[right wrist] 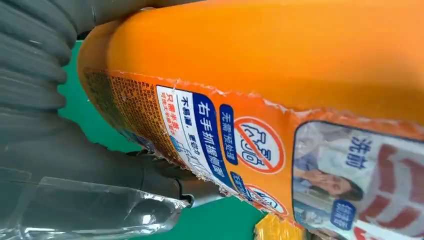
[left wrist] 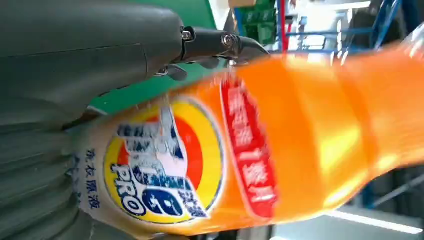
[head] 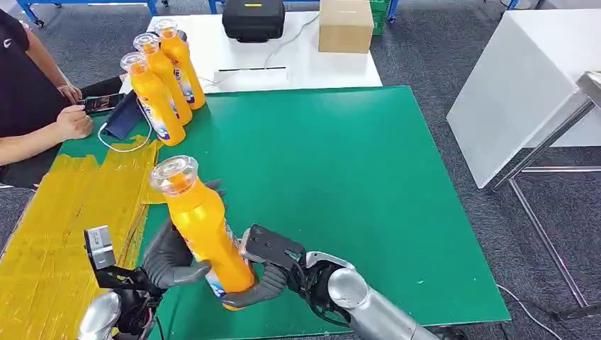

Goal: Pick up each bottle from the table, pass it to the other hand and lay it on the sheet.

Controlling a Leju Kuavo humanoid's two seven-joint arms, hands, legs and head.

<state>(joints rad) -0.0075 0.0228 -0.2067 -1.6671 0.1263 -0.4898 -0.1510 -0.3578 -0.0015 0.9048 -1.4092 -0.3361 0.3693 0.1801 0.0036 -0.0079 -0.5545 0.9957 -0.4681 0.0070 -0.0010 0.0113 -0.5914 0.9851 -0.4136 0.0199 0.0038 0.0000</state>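
Both hands are at one orange bottle [head: 202,230] above the near edge of the green worktop [head: 340,184]. The left hand [head: 170,258] is open around the bottle's lower body from the left, its grey thumb in front and dark fingers stretched out behind; in the left wrist view the left hand's ribbed cover [left wrist: 35,165] lies against the bottle [left wrist: 260,145] beside the round blue and yellow label. The right hand [head: 266,273] grips the same bottle from the right and below, a grey finger curving under its base; in the right wrist view the right hand [right wrist: 75,165] presses against the back label of the bottle [right wrist: 280,65]. The bottle is off the worktop, tilted with its clear cap [head: 173,173] leaning toward the far left and its base toward the robot.

To the left of the hands, along the near left part of the worktop, lies the yellow sheet [head: 67,212], wrinkled and bare where it shows. Near the far left corner three more orange bottles [head: 163,74] stand upright in a close row, one just behind the other, their clear caps up.

At the left edge a person's hands [head: 71,113] rest by a phone [head: 103,103] and a dark blue pouch with a white cord. Beyond the far edge a white table carries a black case [head: 253,19] and a cardboard box [head: 345,25].
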